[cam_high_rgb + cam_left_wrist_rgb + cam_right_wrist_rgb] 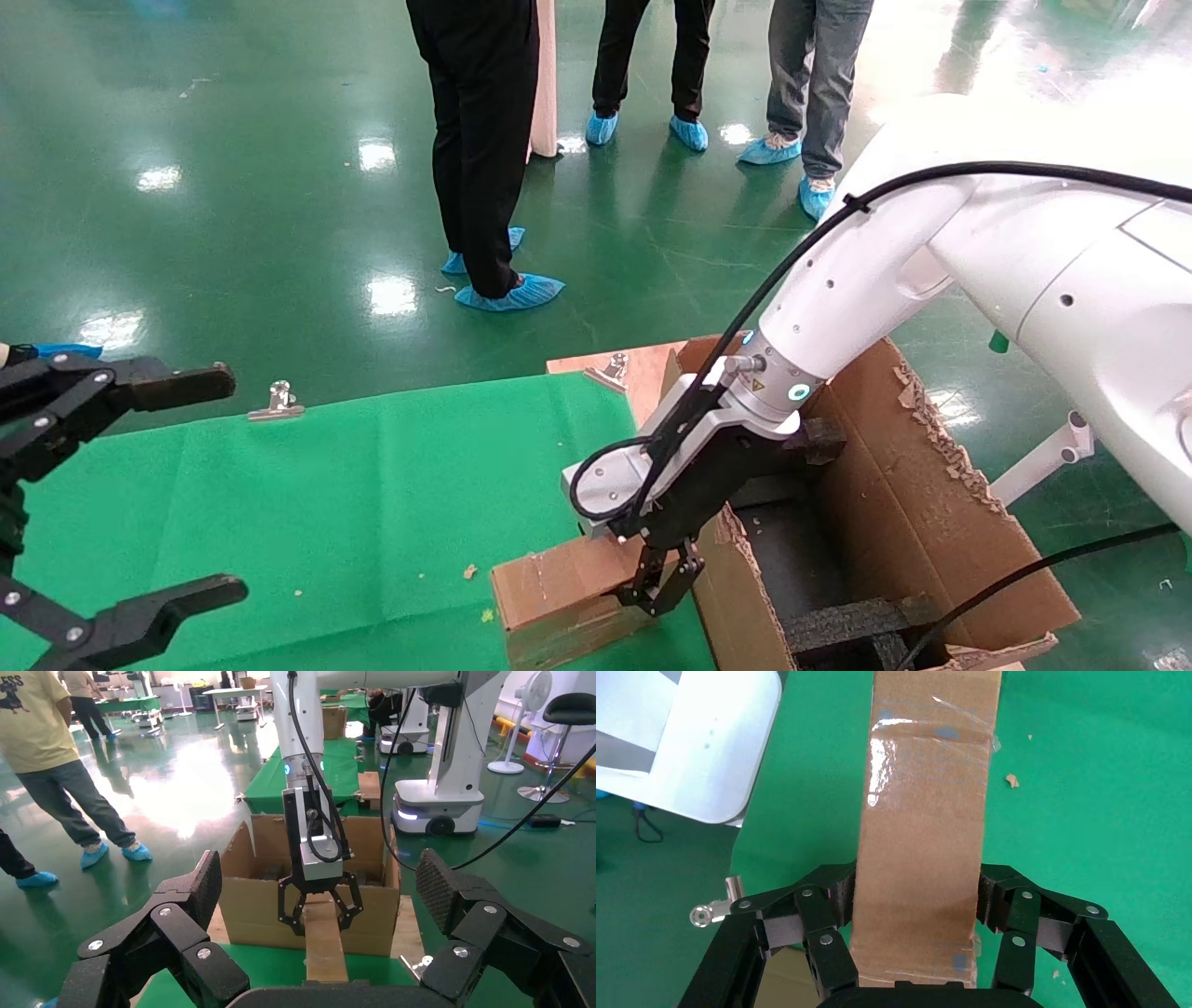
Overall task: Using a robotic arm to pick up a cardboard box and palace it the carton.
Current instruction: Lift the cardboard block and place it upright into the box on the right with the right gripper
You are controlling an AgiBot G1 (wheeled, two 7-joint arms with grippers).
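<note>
Right gripper [916,917] jaws clenched on the small taped brown cardboard box [926,818], lower centre of frame. Lifting it level should clear the large torn-flapped carton [917,485]. Left gripper [102,503] idle, jaws released.

Green cloth [354,485] over the table, w/ metal clip [277,401] at far edge; ppl in blue shoe covers [510,294] standing behind.

Glossy white robotic arm [931,252], black cable, silver camera block, black multi-link tool [663,589], silver rivets
</note>
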